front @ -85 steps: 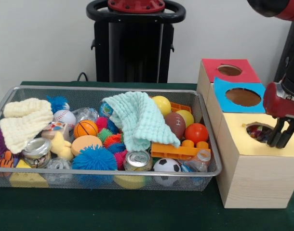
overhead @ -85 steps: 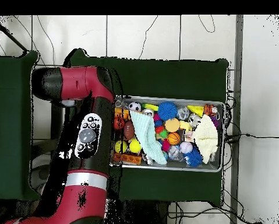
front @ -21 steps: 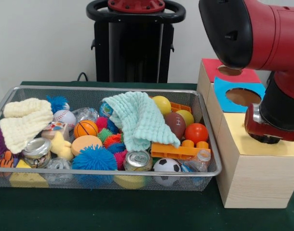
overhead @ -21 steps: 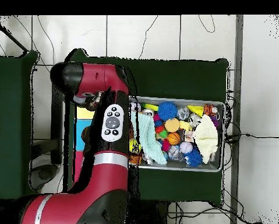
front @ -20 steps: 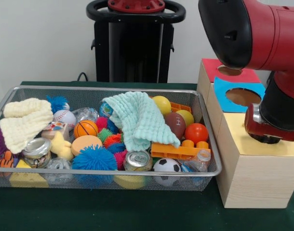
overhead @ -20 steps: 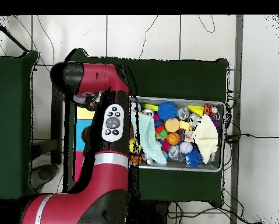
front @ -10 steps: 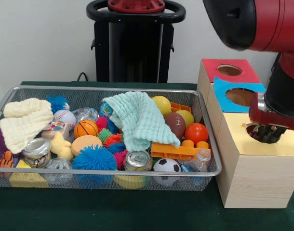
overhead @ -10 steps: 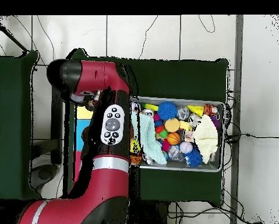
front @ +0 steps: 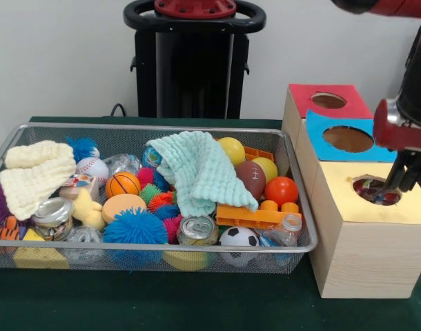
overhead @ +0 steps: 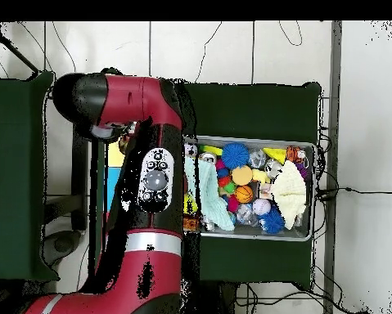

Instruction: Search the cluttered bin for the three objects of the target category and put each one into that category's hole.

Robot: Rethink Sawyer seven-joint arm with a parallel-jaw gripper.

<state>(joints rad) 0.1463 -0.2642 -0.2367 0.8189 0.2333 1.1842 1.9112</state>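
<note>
Gripper point(front: 402, 181) hangs just above the yellow box's hole point(front: 377, 189), fingers slightly parted and seemingly empty, probably poised there for a drop, while other candidate objects lie in the wire bin point(front: 128, 256).

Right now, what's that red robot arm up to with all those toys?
It is sorting. The gripper hangs over the hole in the yellow-topped box, where colourful items already lie. It appears to hold nothing. The wire bin beside it is crowded with balls, cans, cloths and bottles, including a soccer ball at the front.
</note>
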